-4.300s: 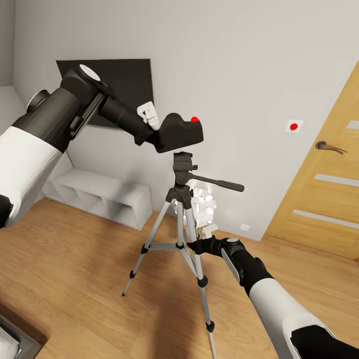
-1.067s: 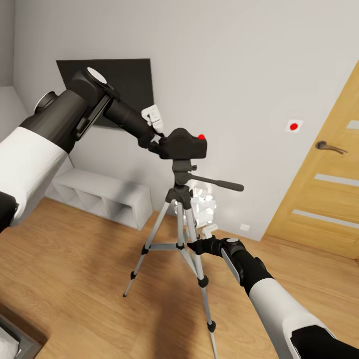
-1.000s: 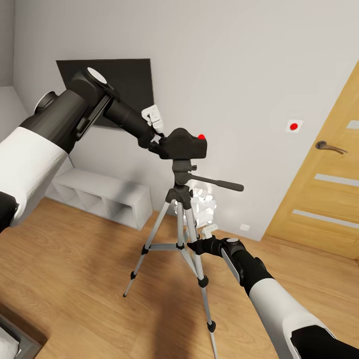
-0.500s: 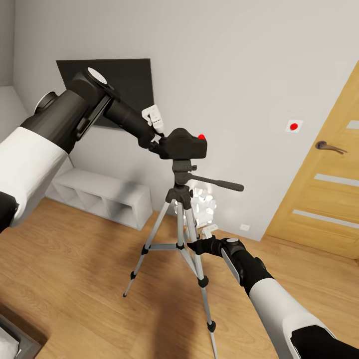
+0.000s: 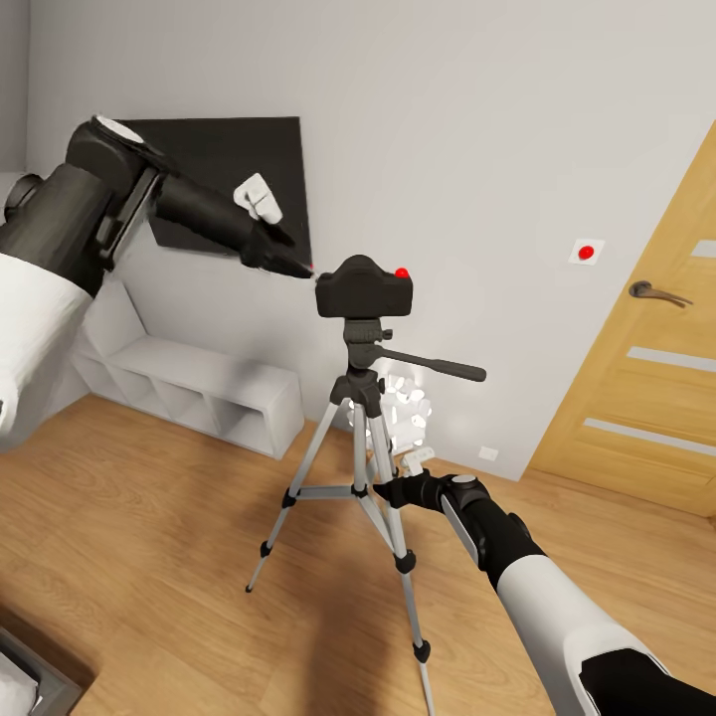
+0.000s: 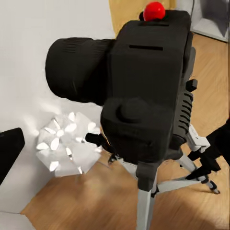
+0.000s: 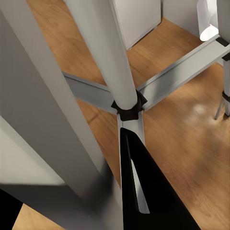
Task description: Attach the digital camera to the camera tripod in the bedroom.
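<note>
Digital camera (image 5: 364, 288) sits on the black head of the camera tripod (image 5: 360, 428), level, with its red dot on top toward the door side. In the left wrist view the digital camera (image 6: 143, 91) shows close up, its stubby lens pointing toward the grey-white wall, with the tripod's silver column below it. The left gripper (image 5: 288, 261) hangs just beside the camera on the side of the black wall TV (image 5: 224, 179), apart from it with a small gap between the fingertips and the camera body; its fingers stand wide apart, and they hold nothing. The right gripper (image 5: 390, 490) is low down at the tripod's legs, near the centre brace; whether it clamps a leg cannot be told from the head view. In the right wrist view one dark finger (image 7: 143, 191) lies beside the silver leg and the brace hub (image 7: 128, 106), blurred at close range. A grey cube shelf (image 5: 194, 393) stands against the wall, an oak door (image 5: 646, 378) is at the right, and a white spiky-ball lamp (image 5: 406, 408) shows behind the tripod on the light wood floor (image 5: 149, 557).
</note>
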{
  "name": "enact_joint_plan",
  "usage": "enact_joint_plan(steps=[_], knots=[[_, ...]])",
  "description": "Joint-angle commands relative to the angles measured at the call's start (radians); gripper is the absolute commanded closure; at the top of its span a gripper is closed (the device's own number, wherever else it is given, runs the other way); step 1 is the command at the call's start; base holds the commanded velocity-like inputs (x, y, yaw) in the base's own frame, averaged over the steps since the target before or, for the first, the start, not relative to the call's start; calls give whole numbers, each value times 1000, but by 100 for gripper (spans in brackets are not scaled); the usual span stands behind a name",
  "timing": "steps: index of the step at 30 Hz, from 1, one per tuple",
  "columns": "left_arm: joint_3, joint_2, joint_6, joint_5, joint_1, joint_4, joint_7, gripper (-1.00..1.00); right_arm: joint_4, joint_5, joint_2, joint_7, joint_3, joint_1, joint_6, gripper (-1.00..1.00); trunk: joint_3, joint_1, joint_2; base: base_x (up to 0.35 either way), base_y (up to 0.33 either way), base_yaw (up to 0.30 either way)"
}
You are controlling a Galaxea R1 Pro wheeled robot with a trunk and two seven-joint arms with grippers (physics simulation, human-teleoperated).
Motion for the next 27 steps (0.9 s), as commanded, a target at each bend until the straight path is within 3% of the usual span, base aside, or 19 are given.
enact_joint_plan(steps=[1, 8, 9, 11, 20, 25, 27], knots=[[51, 14, 11, 21, 0, -2, -5, -100, 3, 72, 0, 1, 0, -1, 9, 100, -2, 1, -2, 0, 0, 0], [229, 46, 11, 95, 7, -4, -3, -100, 3, 72, 0, 1, 0, -1, 9, 100, -2, 1, -2, 0, 0, 0], [267, 53, 11, 104, 10, -4, -3, -100, 3, 72, 0, 1, 0, -1, 9, 100, -2, 1, -2, 0, 0, 0], [295, 59, 11, 110, 12, -3, -3, -100, 3, 72, 0, 1, 0, -1, 8, 100, -2, 1, -2, 0, 0, 0], [339, 82, 12, 117, 20, 5, 33, -100, 3, 72, 0, 1, 0, -1, 8, 100, -2, 1, -2, 0, 0, 0], [342, 89, 22, 119, 66, 22, 119, -100, 3, 71, 0, 1, 0, -1, 7, 100, -2, 1, -2, 0, 0, 0], [343, 93, 39, 119, 117, 38, 187, -100, 3, 71, 0, 1, 0, -1, 7, 100, -2, 1, -2, 0, 0, 0]])
